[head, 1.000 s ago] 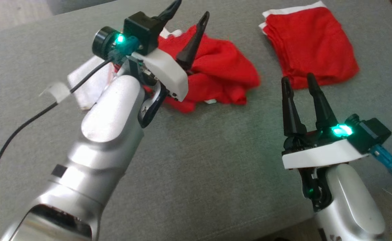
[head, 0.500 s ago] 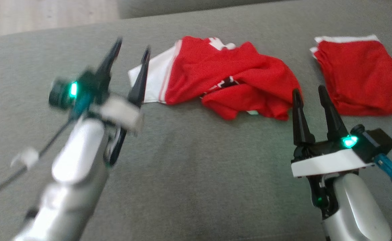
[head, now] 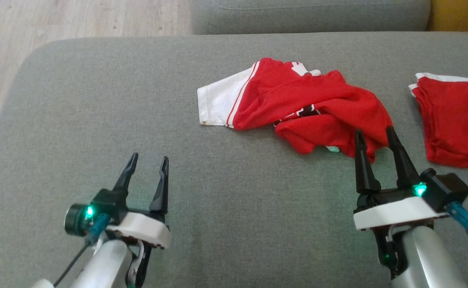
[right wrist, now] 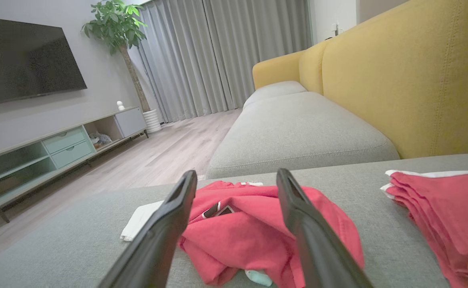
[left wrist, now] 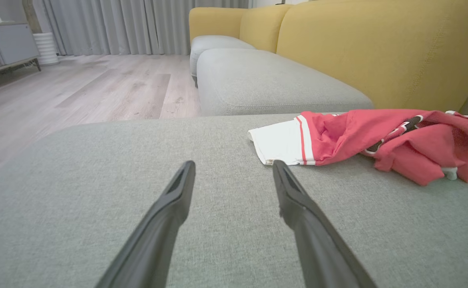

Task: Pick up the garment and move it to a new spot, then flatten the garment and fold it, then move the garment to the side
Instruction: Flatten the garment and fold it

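garment point(head: 297, 108) beside bare cushion point(head: 98, 120)

A grey upholstered seat point(head: 98, 100) lies before a yellow sofa back point(right wrist: 409, 88). Pale wood floor point(left wrist: 78, 92) runs to full-length grey curtains point(right wrist: 218, 56). A dark television point(right wrist: 22, 60) hangs on the wall point(right wrist: 38, 110) above a low cabinet point(right wrist: 58, 148), near a leafy potted plant point(right wrist: 118, 24).

Nothing legible anywhere; the dark print point(head: 306, 112) on the red garment point(head: 329, 96) cannot be read.
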